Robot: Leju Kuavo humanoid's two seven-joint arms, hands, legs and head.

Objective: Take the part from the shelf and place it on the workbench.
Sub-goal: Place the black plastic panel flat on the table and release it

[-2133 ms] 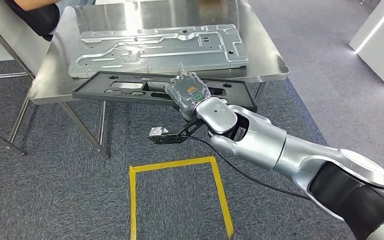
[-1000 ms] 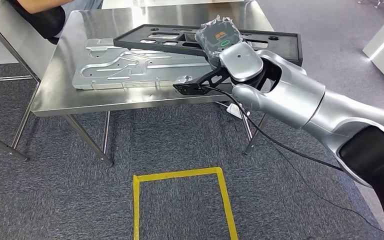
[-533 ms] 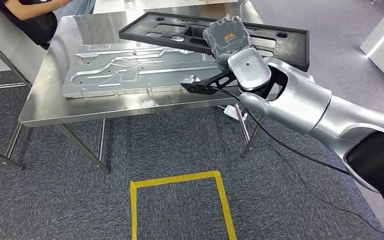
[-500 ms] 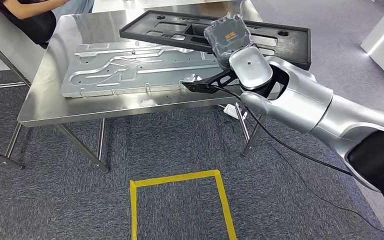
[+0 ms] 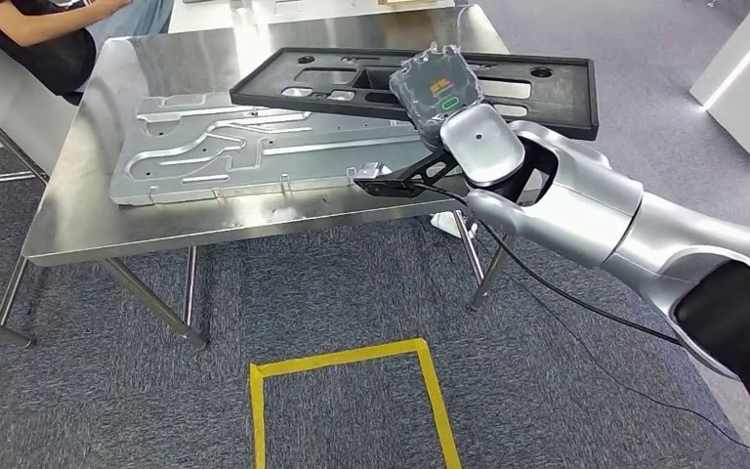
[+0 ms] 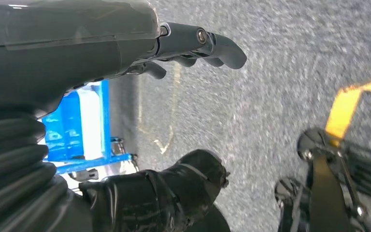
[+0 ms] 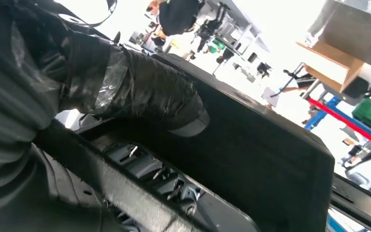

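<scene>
while the steel workbench [image 5: 78, 230] stretches ahead of the right hand [image 5: 437, 90], a silver stamped metal plate [image 5: 254, 156] lies flat on its top, just to the left of that hand. the black part [image 5: 547, 98], a long flat frame with rectangular cut-outs and round holes, is held in the right hand over the far side of the bench, its left end reaching above the silver plate; whether it touches the plate or the benchtop i cannot tell. in the right wrist view the thick thumb [image 7: 145, 92] presses on the part's black smooth surface [image 7: 251, 159]. the left hand [image 6: 125, 43] hangs over grey carpet, its fingers [image 6: 217, 46] curled loosely and apart, holding nothing.
</scene>
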